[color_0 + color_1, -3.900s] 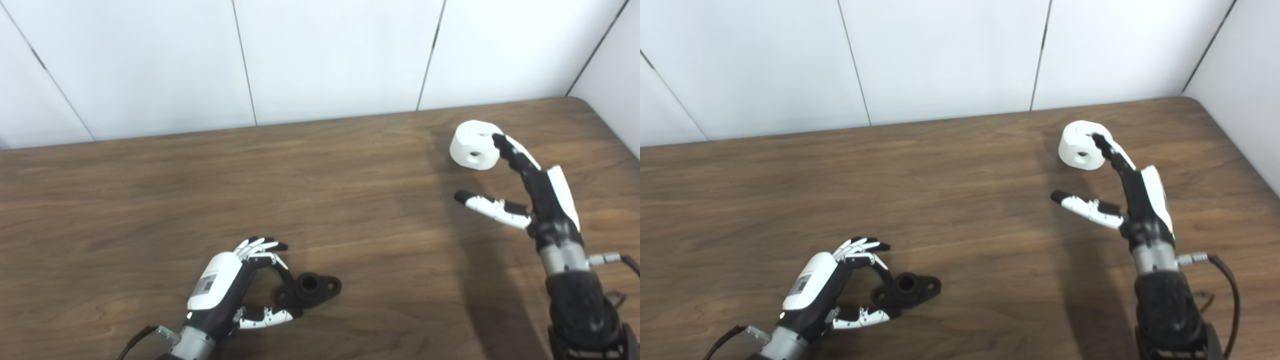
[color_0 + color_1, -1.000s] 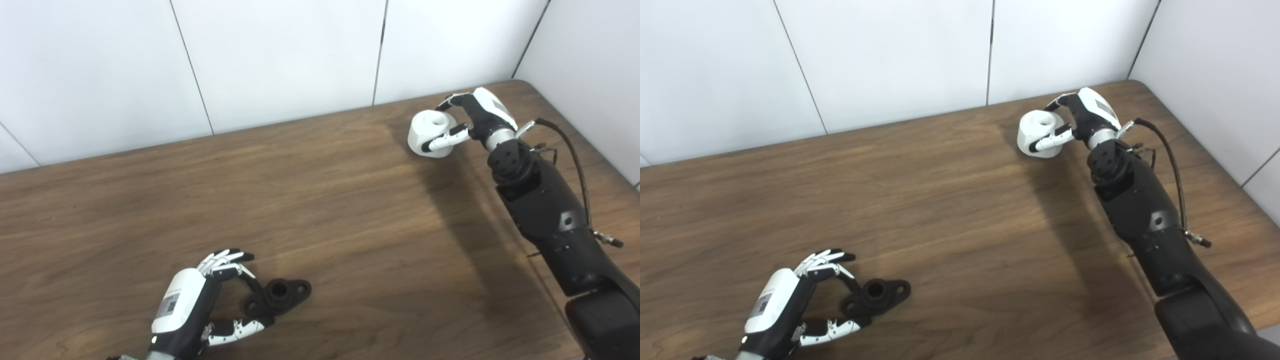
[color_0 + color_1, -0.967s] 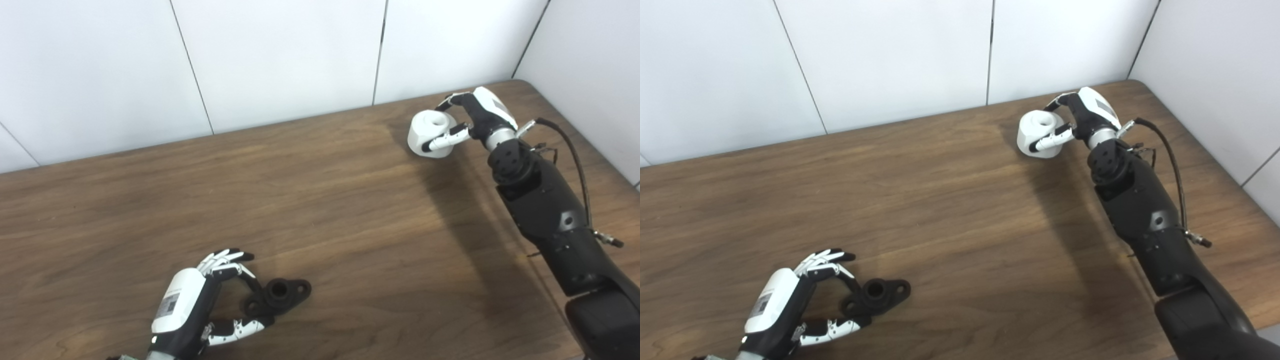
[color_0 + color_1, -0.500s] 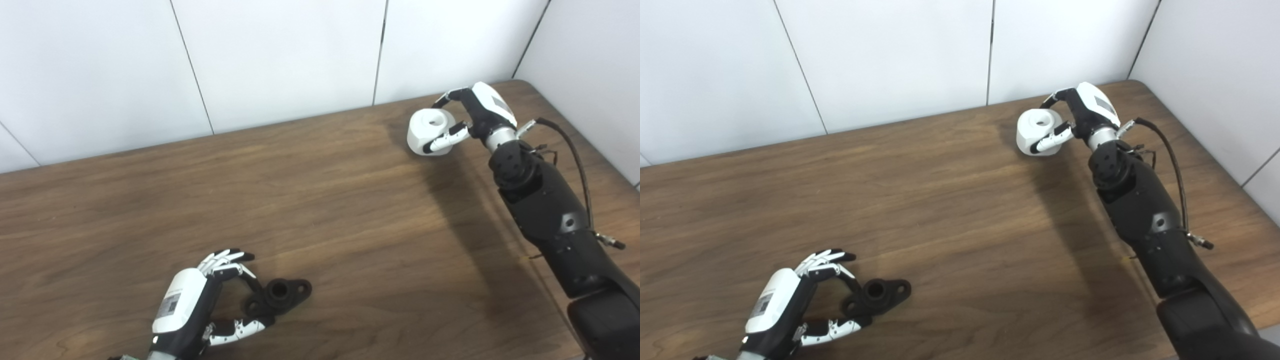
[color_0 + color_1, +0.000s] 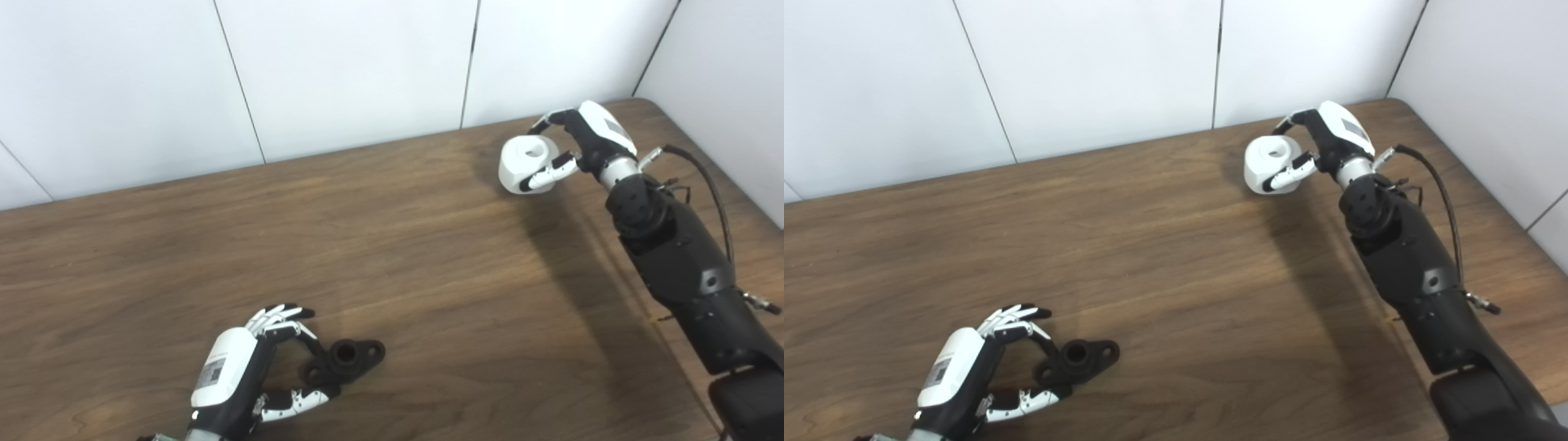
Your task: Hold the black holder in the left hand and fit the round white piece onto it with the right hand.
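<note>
At the far right corner of the wooden table, the right hand is wrapped around the round white piece, fingers over its far side and thumb across its near face; the piece looks lifted slightly clear of the surface, though the pictures do not settle whether its lower edge touches the wood. Near the front left, the black holder lies flat on the table with its central bore facing up, and the left hand curls about its left end, fingers above and thumb below, seemingly touching it; whether that is a firm pinch or only a loose cage cannot be told, and the holder does not look raised. So the pick-up of the white piece appears done or nearly so, while the holder is at best half secured. What is left is most of the job: carrying the white piece across the wide gap, lining its hole up with the holder's boss, and pressing it on.
</note>
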